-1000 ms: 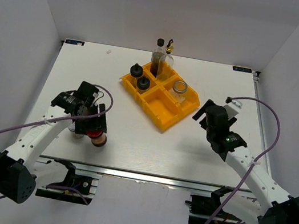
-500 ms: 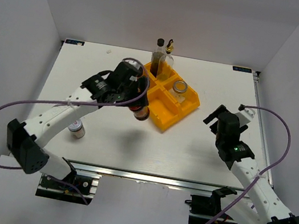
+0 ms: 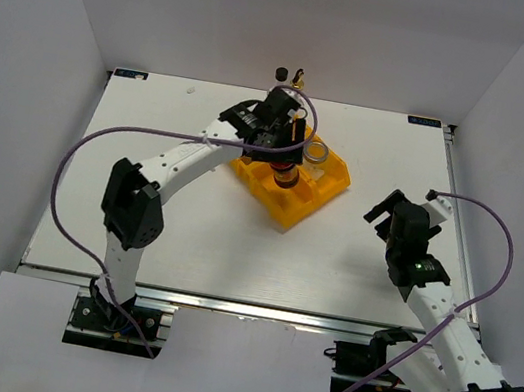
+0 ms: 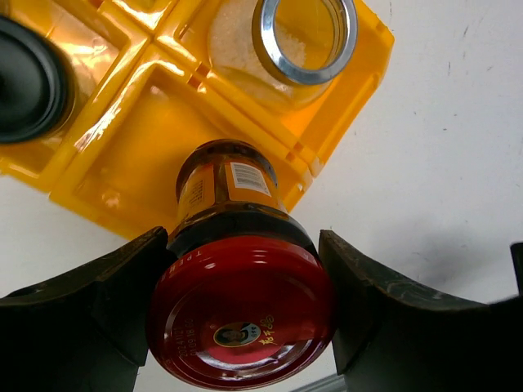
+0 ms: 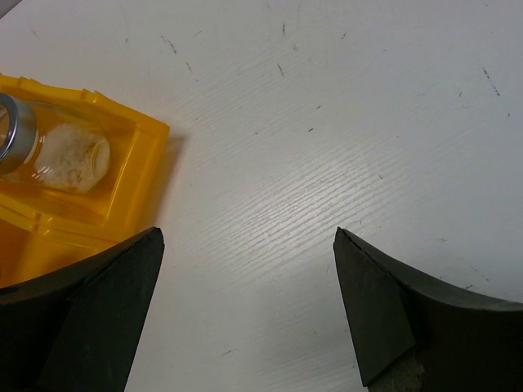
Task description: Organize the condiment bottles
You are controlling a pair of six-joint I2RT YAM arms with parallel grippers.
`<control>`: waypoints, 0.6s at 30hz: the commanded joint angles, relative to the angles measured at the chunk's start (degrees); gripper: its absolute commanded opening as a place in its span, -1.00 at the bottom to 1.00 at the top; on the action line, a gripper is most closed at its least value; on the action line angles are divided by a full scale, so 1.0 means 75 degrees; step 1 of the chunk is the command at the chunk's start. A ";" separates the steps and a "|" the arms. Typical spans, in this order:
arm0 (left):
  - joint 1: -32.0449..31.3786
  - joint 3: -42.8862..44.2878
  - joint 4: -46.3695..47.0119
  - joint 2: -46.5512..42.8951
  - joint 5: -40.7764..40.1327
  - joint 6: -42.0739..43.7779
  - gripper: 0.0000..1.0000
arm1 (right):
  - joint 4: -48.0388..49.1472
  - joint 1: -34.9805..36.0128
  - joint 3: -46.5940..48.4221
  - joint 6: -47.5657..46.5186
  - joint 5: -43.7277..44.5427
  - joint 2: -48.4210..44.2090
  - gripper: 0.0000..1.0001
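Above the yellow tray (image 3: 291,213) the left gripper (image 4: 245,282) now hangs with the red-lidded jar (image 3: 287,174) pinched between its fingers. A second ago that gripper and jar were well away from the tray, by the table's near left edge, and half a second ago they had only reached the tray's left side. The right arm has drawn back a little from the tray's right side.

From its base the left arm rises at the elbow and then stretches far forward, wrist bent down over the tray. The right arm is folded low to the right of the tray, and the right gripper (image 5: 245,302) has its jaws spread wide over bare table with nothing between them.

Held at the lid, the jar has its long axis close to vertical: the red lid faces up toward the wrist and the base points down at the tray's near compartment, next to the one holding the silver-rimmed jar (image 4: 304,77). Whether the base touches the compartment floor I cannot tell.
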 commanded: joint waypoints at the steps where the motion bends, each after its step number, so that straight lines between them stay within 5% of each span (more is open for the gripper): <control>1: -0.0035 0.1095 0.0129 0.0055 -0.0188 0.0138 -0.94 | 0.0435 -0.0156 -0.0063 -0.0143 -0.0098 0.0002 0.79; 11: -0.0035 0.1613 -0.0307 0.0818 -0.0716 0.0115 -0.90 | 0.0529 -0.0309 -0.0122 -0.0178 -0.0297 0.0248 0.79; 18: -0.0035 0.1636 -0.0365 0.1134 -0.1231 0.0068 -0.69 | 0.0587 -0.0391 -0.0133 -0.0190 -0.0426 0.0436 0.79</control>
